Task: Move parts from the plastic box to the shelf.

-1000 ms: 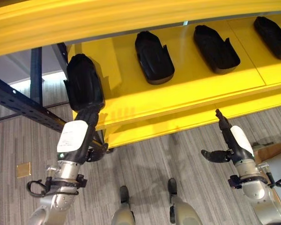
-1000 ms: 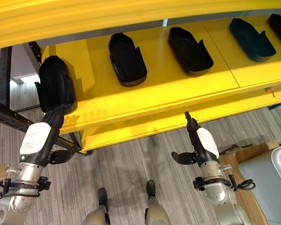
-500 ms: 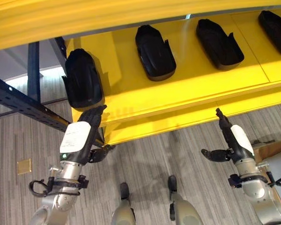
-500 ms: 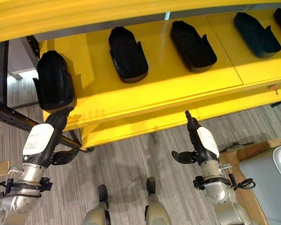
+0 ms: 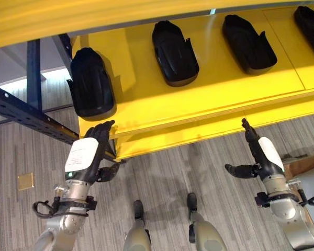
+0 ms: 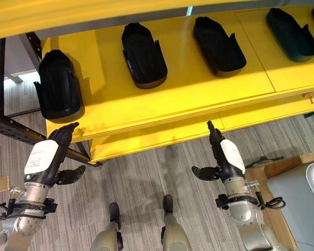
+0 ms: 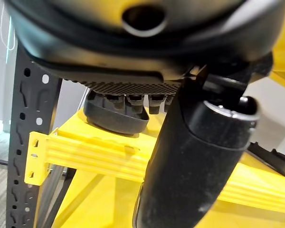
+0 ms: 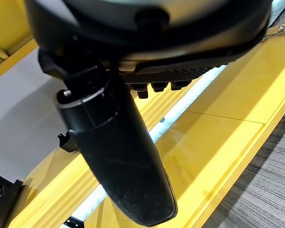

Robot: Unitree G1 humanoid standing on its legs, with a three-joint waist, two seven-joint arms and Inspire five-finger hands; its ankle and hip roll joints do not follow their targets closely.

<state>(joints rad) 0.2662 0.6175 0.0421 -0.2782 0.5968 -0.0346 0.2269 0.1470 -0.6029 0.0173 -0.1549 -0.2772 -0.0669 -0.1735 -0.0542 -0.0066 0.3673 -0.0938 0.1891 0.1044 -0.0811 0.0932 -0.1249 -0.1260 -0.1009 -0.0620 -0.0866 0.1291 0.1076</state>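
Yellow shelf [image 5: 199,99] carries a row of black parts. Leftmost part [image 5: 90,83] sits at the shelf's left end, its long axis running front to back, its near end close to the front edge. Four more parts lie to its right: second part [image 5: 174,52], third part, fourth part and fifth part, all lying much the same way and well apart from one another.

Left hand [image 5: 91,148] hangs just below and in front of the shelf edge, directly under the leftmost part. Fingers are straight and apart, pointing up toward the shelf, thumb out to the side; it holds nothing and does not touch the part. The left wrist view shows the part resting on the shelf beyond the fingertips.

Right hand [image 5: 256,154] is raised before the lower shelf beam, fingers straight, thumb spread to the side, empty. It is well apart from every part.

A grey box corner [image 6: 310,209] shows at the robot's lower right, nearer the right hand; its contents cannot be seen.

Judgement: the leftmost part is placed. Fetching another means turning away from the shelf toward the box.
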